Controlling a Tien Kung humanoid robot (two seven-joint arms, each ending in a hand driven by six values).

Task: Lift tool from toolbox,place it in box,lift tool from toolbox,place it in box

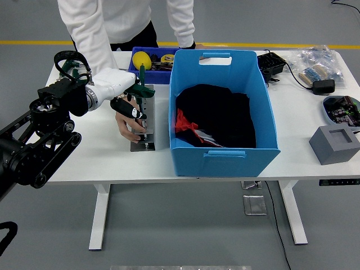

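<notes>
Left hand (pixel 128 106), white-shelled with black fingers, hangs over the grey metal rack (pixel 143 119) that lies on the white table (pixel 79 152) just left of the blue box (pixel 224 110). Its fingers (pixel 134 111) curl downward over the rack's far half, close to a green-handled tool (pixel 142 84) standing at the rack's far end; whether they actually grip the tool or only touch it cannot be told, since hand and tool overlap. Directly under the robot's fingers, a person's hand (pixel 127 126) presses on the rack's near left edge, the white sleeve (pixel 90 34) running back to the far side of the table. The person's other hand rests at the far edge behind the box. A dark blue toolbox (pixel 151 66) sits at the far side, touching the box's far left corner, with a yellow item (pixel 141 58) and other tools in it. The box holds dark cloth (pixel 216 115) with a red patch on its left. To the right lie a black charger (pixel 271 64), a bag of parts (pixel 318 62), a dish (pixel 341 109) and a grey block (pixel 334 144). The right arm is out of view.
</notes>
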